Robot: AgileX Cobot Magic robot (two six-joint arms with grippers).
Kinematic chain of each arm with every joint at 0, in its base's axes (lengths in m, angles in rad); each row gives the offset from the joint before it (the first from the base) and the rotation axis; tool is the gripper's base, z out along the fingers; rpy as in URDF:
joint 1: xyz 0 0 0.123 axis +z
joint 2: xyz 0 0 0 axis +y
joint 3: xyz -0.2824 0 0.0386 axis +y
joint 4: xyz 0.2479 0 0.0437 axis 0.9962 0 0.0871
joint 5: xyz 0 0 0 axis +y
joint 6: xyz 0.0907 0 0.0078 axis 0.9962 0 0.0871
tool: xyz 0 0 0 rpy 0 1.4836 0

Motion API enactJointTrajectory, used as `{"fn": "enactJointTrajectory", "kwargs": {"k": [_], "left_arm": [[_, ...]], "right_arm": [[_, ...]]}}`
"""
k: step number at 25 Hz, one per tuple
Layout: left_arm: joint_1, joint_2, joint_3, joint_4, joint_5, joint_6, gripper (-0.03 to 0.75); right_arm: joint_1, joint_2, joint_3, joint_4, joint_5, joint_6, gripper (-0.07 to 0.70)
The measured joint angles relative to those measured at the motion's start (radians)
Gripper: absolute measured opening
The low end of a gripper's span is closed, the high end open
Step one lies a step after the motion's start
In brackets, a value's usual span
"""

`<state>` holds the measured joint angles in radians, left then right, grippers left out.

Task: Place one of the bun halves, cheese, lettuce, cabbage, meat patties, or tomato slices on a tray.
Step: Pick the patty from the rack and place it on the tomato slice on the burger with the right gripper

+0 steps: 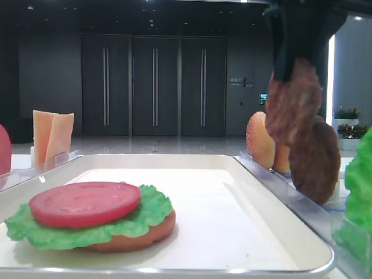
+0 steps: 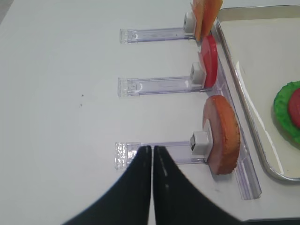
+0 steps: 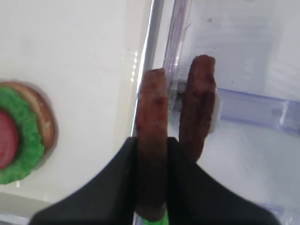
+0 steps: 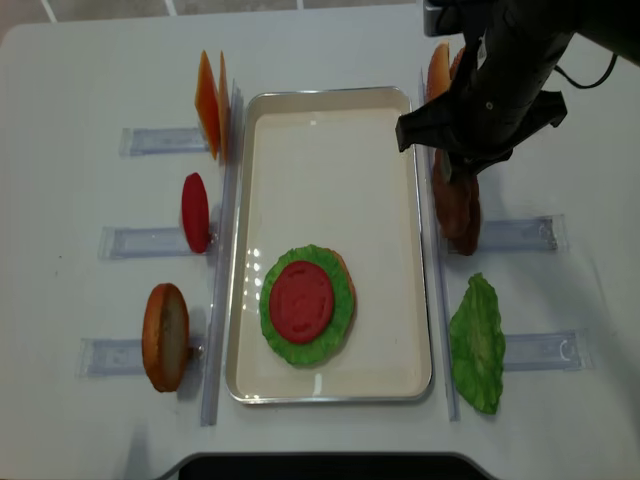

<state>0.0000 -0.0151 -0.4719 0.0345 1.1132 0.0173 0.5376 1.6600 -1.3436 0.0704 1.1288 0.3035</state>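
Observation:
My right gripper (image 3: 152,140) is shut on a dark-brown meat patty (image 3: 152,103), held on edge above the white tray's (image 4: 330,180) right rim. A second meat patty (image 3: 199,112) stands just right of it in a clear holder. On the tray lies a bun half (image 1: 133,238) with lettuce (image 1: 70,232) and a tomato slice (image 1: 84,203) on top. My left gripper (image 2: 152,147) is shut and empty, held back short of a standing bun half left of the tray. A green leaf is in view right of the tray.
Left of the tray, clear holders carry cheese (image 4: 208,115), a tomato slice (image 4: 195,212) and a bun half (image 4: 165,322). Right of the tray are more bun halves (image 4: 438,68) and a lettuce leaf (image 4: 477,340) in holders. The tray's far half is bare.

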Motion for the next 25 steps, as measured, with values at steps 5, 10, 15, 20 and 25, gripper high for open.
{"fn": "enactJointTrajectory", "kwargs": {"k": [5,10,15,20,25], "left_arm": [[0.000,0.000,0.000,0.000,0.000,0.000,-0.001],[0.000,0.000,0.000,0.000,0.000,0.000,-0.001],[0.000,0.000,0.000,0.000,0.000,0.000,-0.001],[0.000,0.000,0.000,0.000,0.000,0.000,-0.001],[0.000,0.000,0.000,0.000,0.000,0.000,-0.001]], "right_arm": [[0.044,-0.114,0.000,-0.035,0.070,0.056,0.115],[0.076,-0.184,0.000,-0.058,0.092,0.078,0.115],[0.163,-0.258,0.061,-0.070,0.093,0.133,0.115],[0.290,-0.416,0.223,-0.063,0.060,0.241,0.114],[0.324,-0.527,0.292,-0.037,-0.084,0.268,0.113]]}}
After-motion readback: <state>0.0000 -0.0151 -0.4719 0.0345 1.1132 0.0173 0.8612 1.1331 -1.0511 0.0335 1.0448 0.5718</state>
